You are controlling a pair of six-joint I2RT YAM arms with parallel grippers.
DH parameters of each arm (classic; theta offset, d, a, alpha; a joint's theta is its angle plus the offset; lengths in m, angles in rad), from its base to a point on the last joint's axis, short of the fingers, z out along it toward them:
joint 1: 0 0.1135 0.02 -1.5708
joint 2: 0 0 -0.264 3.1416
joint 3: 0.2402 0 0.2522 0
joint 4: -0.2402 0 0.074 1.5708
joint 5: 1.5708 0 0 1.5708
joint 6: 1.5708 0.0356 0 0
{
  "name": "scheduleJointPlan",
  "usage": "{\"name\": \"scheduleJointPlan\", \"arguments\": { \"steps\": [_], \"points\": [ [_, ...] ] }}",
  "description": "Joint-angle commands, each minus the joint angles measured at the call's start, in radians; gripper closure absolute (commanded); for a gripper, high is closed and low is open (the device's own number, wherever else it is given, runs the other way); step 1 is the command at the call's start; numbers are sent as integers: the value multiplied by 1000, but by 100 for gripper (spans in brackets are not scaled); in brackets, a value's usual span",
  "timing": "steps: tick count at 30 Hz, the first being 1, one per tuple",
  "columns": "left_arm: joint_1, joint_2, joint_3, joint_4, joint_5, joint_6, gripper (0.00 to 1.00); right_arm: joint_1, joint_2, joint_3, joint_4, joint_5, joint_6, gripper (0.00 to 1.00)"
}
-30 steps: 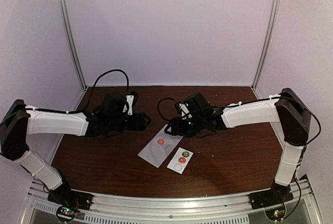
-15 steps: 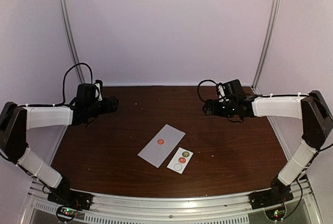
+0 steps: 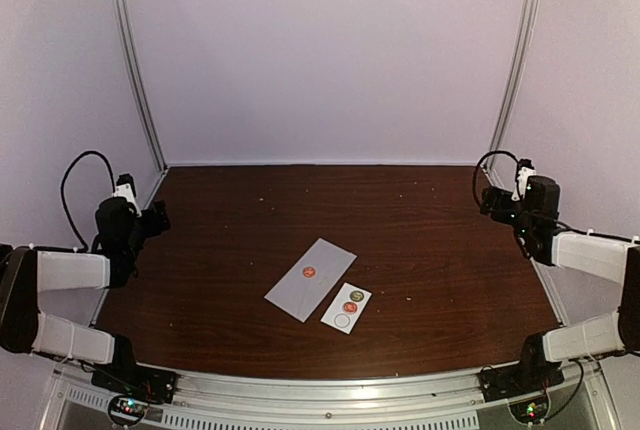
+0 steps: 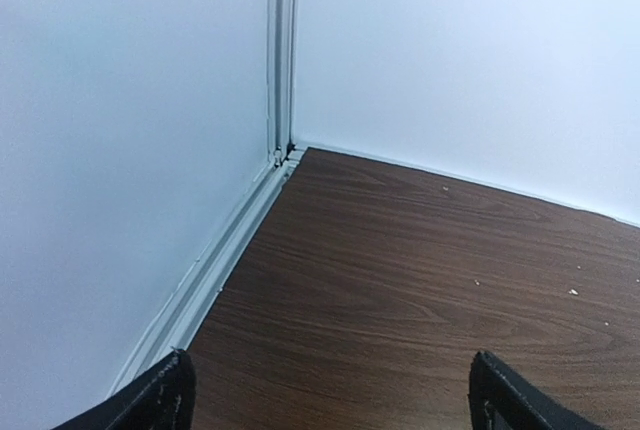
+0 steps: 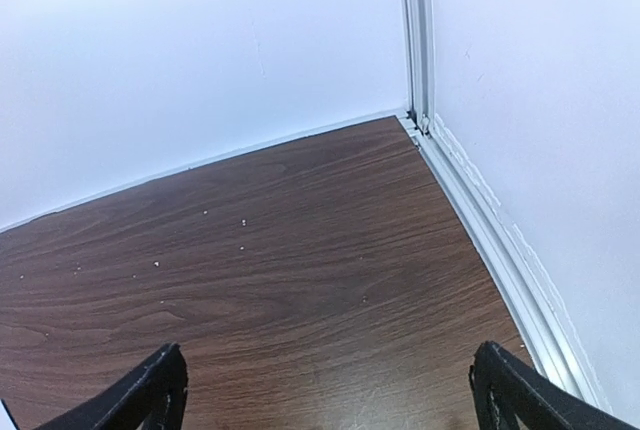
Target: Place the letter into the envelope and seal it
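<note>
the envelope [image 3: 310, 279] looks thin, light and floppy — flat on the counter [image 3: 450, 250], best pinched at a corner — while the left end effector [image 4: 330, 392] and right end effector [image 5: 330, 387] gape empty.

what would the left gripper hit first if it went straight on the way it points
Nothing lies ahead of the left gripper: only table, then the back wall by the corner post. Probably the wall, but its tilt is unclear.
</note>
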Motion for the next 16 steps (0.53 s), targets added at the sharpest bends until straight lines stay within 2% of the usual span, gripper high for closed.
{"name": "scheduleJointPlan", "arguments": {
  "steps": [1, 4, 16],
  "points": [
    [0, 10, -73, 282, -51, 107, 3, -4, -49, -125, 275, 60, -74, 0],
    [-1, 8, -75, 291, -40, 118, 2, -4, -65, -183, 343, 87, -88, 0],
    [0, 15, -95, 321, -42, 128, 2, -4, -63, -204, 373, 106, -96, 0]
  ]
}}
